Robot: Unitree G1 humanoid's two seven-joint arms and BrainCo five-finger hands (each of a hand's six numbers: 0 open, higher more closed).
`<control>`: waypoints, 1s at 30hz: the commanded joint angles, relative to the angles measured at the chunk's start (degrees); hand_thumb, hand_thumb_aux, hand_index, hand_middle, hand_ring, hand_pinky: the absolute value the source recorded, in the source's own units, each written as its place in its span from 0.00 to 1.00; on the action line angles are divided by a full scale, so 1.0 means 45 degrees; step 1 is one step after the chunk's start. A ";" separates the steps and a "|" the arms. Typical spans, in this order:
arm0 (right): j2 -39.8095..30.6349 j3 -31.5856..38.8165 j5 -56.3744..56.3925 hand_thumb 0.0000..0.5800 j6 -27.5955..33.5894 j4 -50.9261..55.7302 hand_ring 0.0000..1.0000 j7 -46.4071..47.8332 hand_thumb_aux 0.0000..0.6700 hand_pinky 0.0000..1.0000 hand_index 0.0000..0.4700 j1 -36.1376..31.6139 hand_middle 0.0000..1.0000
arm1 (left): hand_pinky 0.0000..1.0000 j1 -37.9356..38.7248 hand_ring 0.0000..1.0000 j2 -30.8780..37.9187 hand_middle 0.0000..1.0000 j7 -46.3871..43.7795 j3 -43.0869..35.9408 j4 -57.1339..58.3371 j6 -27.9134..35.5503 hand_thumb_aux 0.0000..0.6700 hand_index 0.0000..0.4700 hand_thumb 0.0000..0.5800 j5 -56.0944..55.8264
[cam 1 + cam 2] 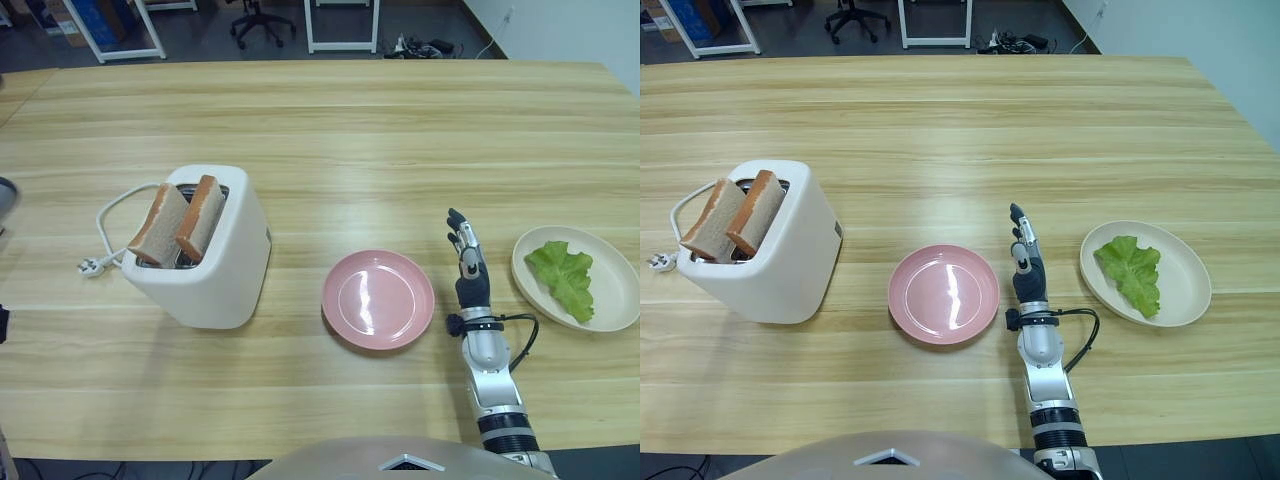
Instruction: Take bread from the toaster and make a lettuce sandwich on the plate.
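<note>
Brown-crusted bread (pixel 180 225) stands proud of the toaster (pixel 215 275) toward the surface's left edge. It is probably light, dry and crumbly, so pinch the exposed top gently. The right hand (pixel 466 262), fingers straight and empty, hovers above the table between plate (pixel 378 299) and lettuce (pixel 565 275).

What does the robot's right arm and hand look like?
The right hand is slim and black with grey metal parts. A black band rings the wrist, and a thin black cable loops from it to the silver, cylindrical forearm, which ends in a black ribbed collar.
</note>
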 commanded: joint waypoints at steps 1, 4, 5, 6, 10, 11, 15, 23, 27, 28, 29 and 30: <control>-0.0111 -0.0019 -0.0134 0.00 0.0190 0.0142 0.00 -0.0007 0.00 0.00 0.00 -0.0316 0.00 | 0.00 0.0648 0.00 -0.0683 0.00 0.0422 -0.2079 0.1946 -0.0032 0.00 0.00 0.00 0.2330; -0.0135 -0.0003 -0.0127 0.00 0.0187 0.0147 0.00 0.0008 0.00 0.00 0.00 -0.0272 0.00 | 0.00 0.0439 0.00 -0.1012 0.00 0.0744 -0.2641 0.2563 -0.0039 0.00 0.00 0.00 0.3029; -0.0137 -0.0007 -0.0127 0.00 0.0191 0.0147 0.00 0.0001 0.00 0.00 0.00 -0.0252 0.00 | 0.00 0.0308 0.00 -0.1043 0.00 0.0846 -0.2798 0.2747 -0.0041 0.00 0.00 0.00 0.3224; -0.0140 -0.0014 -0.0127 0.00 0.0199 0.0142 0.00 -0.0004 0.00 0.00 0.00 -0.0240 0.00 | 0.00 0.0172 0.00 -0.1055 0.00 0.0959 -0.2924 0.2901 -0.0044 0.00 0.00 0.00 0.3424; -0.0154 -0.0025 -0.0127 0.00 0.0217 0.0122 0.00 -0.0011 0.00 0.00 0.00 -0.0233 0.00 | 0.00 -0.0129 0.00 -0.1176 0.00 0.1139 -0.3136 0.3165 0.0088 0.00 0.00 0.00 0.3803; -0.0160 -0.0028 -0.0123 0.00 0.0217 0.0108 0.00 -0.0010 0.00 0.00 0.00 -0.0222 0.00 | 0.00 -0.0165 0.00 -0.1207 0.00 0.1189 -0.3162 0.3212 0.0140 0.00 0.00 0.00 0.3902; -0.0189 -0.0076 -0.0108 0.00 0.0197 0.0067 0.00 -0.0057 0.00 0.00 0.00 -0.0085 0.00 | 0.00 -0.0541 0.00 -0.1153 0.00 0.1552 -0.3216 0.3648 0.0324 0.00 0.00 0.00 0.4350; -0.0231 -0.0100 -0.0070 0.00 0.0192 0.0160 0.00 -0.0075 0.00 0.00 0.00 0.0003 0.00 | 0.00 -0.1228 0.00 -0.0964 0.00 0.2342 -0.4219 0.4059 0.0351 0.00 0.00 0.00 0.6211; -0.0270 -0.0117 -0.0059 0.00 0.0236 0.0104 0.00 -0.0062 0.00 0.00 0.00 0.0105 0.00 | 0.00 -0.1210 0.00 -0.1133 0.00 0.2500 -0.4674 0.3963 0.0324 0.00 0.00 0.00 0.6663; -0.0276 -0.0121 -0.0055 0.00 0.0240 0.0103 0.00 -0.0065 0.00 0.00 0.00 0.0118 0.00 | 0.00 -0.1190 0.00 -0.1158 0.00 0.2514 -0.4743 0.3927 0.0333 0.00 0.00 0.00 0.6714; -0.0282 -0.0126 -0.0053 0.00 0.0242 0.0106 0.00 -0.0071 0.00 0.00 0.00 0.0130 0.00 | 0.00 -0.1177 0.00 -0.1166 0.00 0.2529 -0.4810 0.3922 0.0346 0.00 0.00 0.00 0.6783; -0.0282 -0.0130 -0.0055 0.00 0.0253 0.0100 0.00 -0.0084 0.00 0.00 0.00 0.0149 0.00 | 0.00 -0.1177 0.00 -0.1169 0.00 0.2537 -0.4868 0.3963 0.0367 0.00 0.00 0.00 0.6834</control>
